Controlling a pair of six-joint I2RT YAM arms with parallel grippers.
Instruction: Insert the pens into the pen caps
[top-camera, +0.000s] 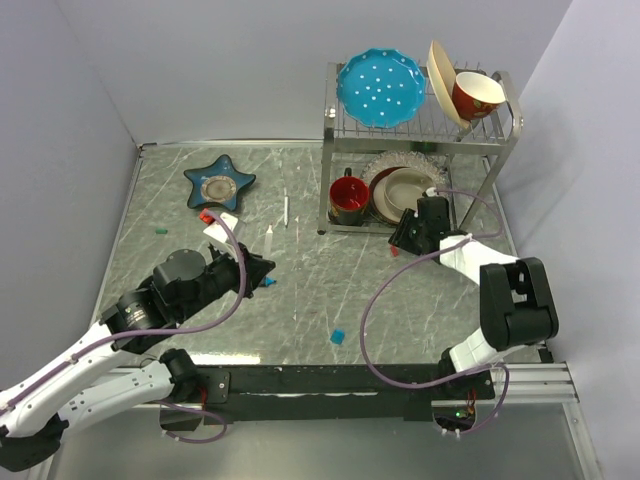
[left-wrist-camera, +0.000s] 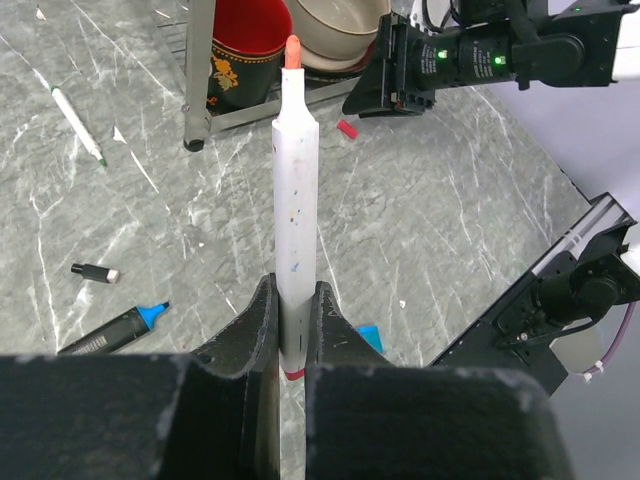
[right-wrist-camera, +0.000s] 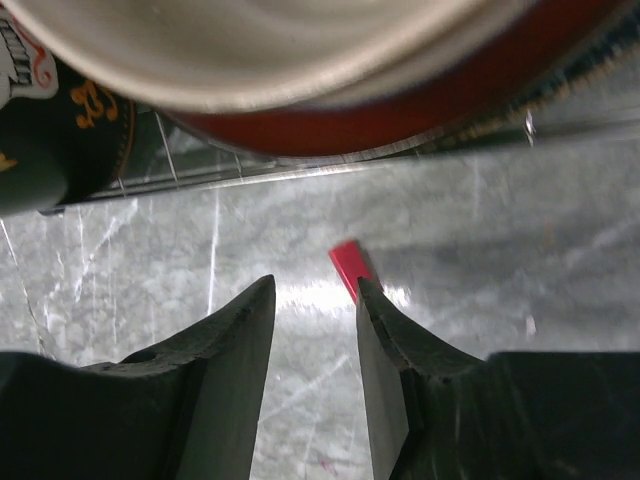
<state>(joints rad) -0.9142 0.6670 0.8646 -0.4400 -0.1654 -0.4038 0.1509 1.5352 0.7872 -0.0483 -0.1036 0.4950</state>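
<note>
My left gripper (left-wrist-camera: 293, 290) is shut on a white pen (left-wrist-camera: 296, 170) whose red tip (left-wrist-camera: 292, 50) points away toward the rack. In the top view this gripper (top-camera: 262, 268) hangs over the left middle of the table. My right gripper (right-wrist-camera: 315, 285) stands open low over the table, nothing between its fingers. A small red pen cap (right-wrist-camera: 348, 265) lies just past its right fingertip, also visible from the left wrist as the red cap (left-wrist-camera: 347, 128). A black marker with a blue tip (left-wrist-camera: 110, 330), a black cap (left-wrist-camera: 95, 272) and a blue cap (top-camera: 338, 336) lie on the table.
A dish rack (top-camera: 420, 125) with plates, bowls and a red cup (top-camera: 347, 198) stands at the back right, right above my right gripper (top-camera: 402, 242). One thin white pen lies mid-table. A star-shaped dish (top-camera: 218, 180) and a teal cap (top-camera: 160, 232) sit at the left.
</note>
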